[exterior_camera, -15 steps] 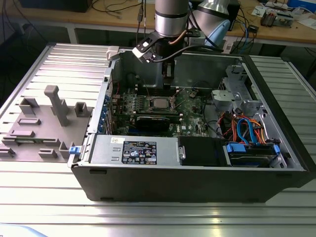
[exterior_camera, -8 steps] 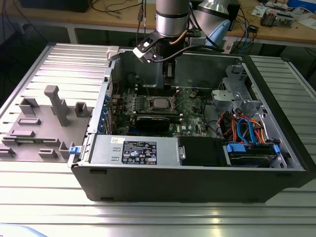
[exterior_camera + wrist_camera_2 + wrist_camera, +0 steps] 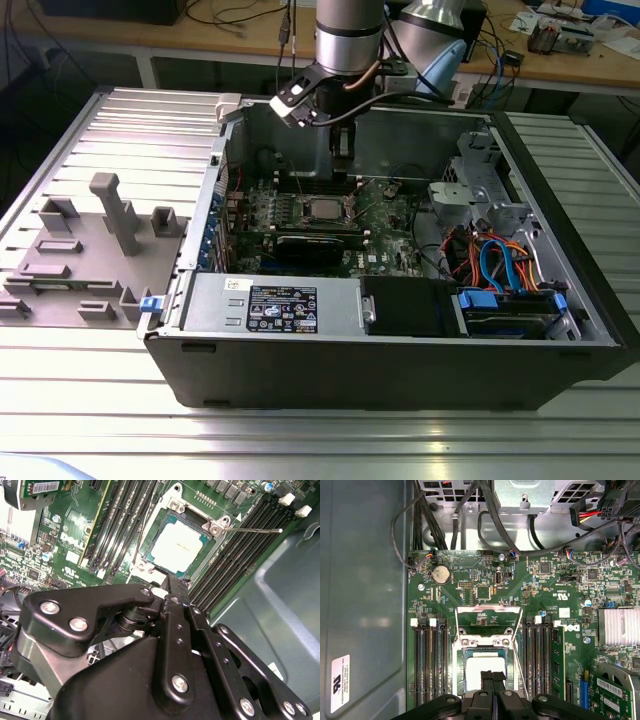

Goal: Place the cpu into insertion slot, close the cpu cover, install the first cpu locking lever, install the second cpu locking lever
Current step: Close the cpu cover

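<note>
The cpu lies flat in the insertion slot of the green motherboard, its silver top showing in both wrist views. The cpu cover stands swung open, a silvery frame at the slot's hinge end. A thin locking lever sticks out sideways from the socket, unlatched; another thin rod runs along the slot's side. My gripper hangs above the socket inside the case. Its black fingers are pressed together, shut on nothing, their tips just over the cpu's near edge.
Long black memory slots flank the socket on both sides. A black graphics card lies in front of it in the exterior view. Cables and a drive bay crowd the exterior view's right. The case wall stands close. Grey fixtures sit outside.
</note>
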Tool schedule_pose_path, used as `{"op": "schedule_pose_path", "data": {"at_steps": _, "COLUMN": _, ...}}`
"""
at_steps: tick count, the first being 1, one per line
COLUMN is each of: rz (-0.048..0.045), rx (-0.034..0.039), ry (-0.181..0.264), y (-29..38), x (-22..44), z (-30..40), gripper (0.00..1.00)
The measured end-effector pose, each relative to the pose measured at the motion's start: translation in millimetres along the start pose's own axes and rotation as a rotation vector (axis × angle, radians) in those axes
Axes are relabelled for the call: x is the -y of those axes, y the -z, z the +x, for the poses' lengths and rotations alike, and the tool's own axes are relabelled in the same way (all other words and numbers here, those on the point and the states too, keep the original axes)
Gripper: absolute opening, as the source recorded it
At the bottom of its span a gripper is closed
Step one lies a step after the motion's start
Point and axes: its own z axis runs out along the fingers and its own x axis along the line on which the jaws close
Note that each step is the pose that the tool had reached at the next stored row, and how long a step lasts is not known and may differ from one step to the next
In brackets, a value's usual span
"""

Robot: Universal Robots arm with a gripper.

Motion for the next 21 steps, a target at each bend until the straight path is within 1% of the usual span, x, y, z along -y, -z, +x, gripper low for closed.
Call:
{"op": "schedule_pose_path", "data": {"at_steps": 12, "rz": 0.0, "rx": 0.0, "ry": 0.0, "y": 0.2, "x": -0.5, "z": 0.1, "gripper": 0.11}}
{"op": "schedule_pose_path", "data": {"at_steps": 17, "rz": 0.0, "rx": 0.0001, "ry": 0.0, "y": 4.6, "x": -0.7, "z": -0.2, "gripper": 0.11}}
{"op": "schedule_pose_path", "data": {"at_steps": 21, "rz": 0.0, "rx": 0.0, "ry": 0.0, "y": 5.0, "x": -0.9, "z": -0.2, "gripper": 0.11}}
